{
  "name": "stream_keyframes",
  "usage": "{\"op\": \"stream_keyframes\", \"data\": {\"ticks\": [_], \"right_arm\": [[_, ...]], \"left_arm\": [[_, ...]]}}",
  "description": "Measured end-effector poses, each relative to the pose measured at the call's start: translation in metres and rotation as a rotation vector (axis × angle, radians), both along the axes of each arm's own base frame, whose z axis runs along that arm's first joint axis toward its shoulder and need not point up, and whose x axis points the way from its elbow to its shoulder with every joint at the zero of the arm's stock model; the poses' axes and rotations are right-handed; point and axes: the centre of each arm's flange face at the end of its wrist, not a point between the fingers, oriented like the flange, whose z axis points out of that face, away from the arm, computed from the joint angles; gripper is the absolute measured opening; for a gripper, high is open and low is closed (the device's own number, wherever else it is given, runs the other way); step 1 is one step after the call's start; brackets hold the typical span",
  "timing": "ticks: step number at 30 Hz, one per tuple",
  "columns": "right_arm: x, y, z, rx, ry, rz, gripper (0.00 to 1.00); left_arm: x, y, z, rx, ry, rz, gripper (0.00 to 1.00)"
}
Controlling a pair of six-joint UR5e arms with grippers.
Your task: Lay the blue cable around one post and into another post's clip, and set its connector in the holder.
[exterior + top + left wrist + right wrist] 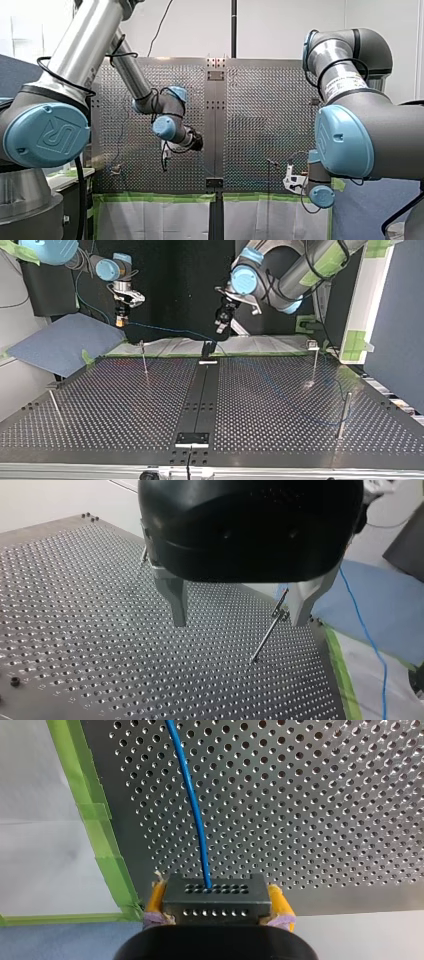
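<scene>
Clamped between the yellow pads (pixel 156 901) of my right tool (pixel 218 906), the black connector (pixel 216 892) fills the foreground of the right wrist view. The blue cable (pixel 192 805) leaves the connector's face turned away from the tool and runs ahead over the perforated bench (pixel 325 795), just inside a border of green tape (pixel 92 810). Taking the bench's dark centre strip (pixel 200 395) as the mark, the top view shows this tool hanging in the air beyond the bench's far edge, well to the strip's left. From there the cable slopes toward the strip's far end, where a small black block (pixel 207 349) stands. My left tool (pixel 240 622) hovers above that same far end. Its metal fingers (pixel 176 602) are spread apart with nothing between them. Below it, in the left wrist view, a thin post (pixel 267 635) with a small fitting near its top stands on the bench close to one finger, not touching. A second post (pixel 314 362) stands well to the strip's right. The connector is held in the air, not set in any holder.
</scene>
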Motion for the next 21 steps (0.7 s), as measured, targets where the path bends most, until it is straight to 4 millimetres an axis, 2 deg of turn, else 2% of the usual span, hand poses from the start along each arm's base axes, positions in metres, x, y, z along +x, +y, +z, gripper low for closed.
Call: {"op": "stream_keyframes", "data": {"ticks": [8, 21], "right_arm": [[0.002, 0.000, 0.000, -0.001, 0.000, 0.003, 0.00], [0.006, 0.002, 0.000, -0.003, 0.000, 0.013, 0.00]], "left_arm": [[0.019, -0.015, -0.022, 0.015, -0.055, -0.057, 1.00], [0.020, -0.024, -0.072, 0.100, -0.105, -0.130, 1.00]]}}
